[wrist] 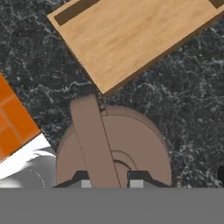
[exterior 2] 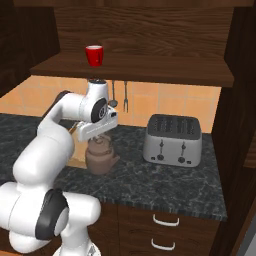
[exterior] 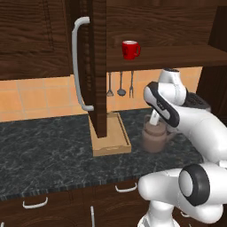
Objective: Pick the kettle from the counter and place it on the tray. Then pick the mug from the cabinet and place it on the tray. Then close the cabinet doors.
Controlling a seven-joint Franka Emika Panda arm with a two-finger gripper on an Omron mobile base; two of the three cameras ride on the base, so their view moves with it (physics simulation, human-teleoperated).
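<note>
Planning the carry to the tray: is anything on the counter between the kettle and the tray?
Nothing visible. In the hand view the kettle sits just beside the tray, with only bare counter between them. The pincer straddles the kettle's handle. The open cabinet door hangs in front of the tray in the left base view.

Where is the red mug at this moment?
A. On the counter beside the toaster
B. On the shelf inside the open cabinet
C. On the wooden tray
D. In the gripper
B: the mug stands upright on the shelf of the cabinet, high above the counter, while the tray below carries no mug and the gripper is down at the kettle.
</note>
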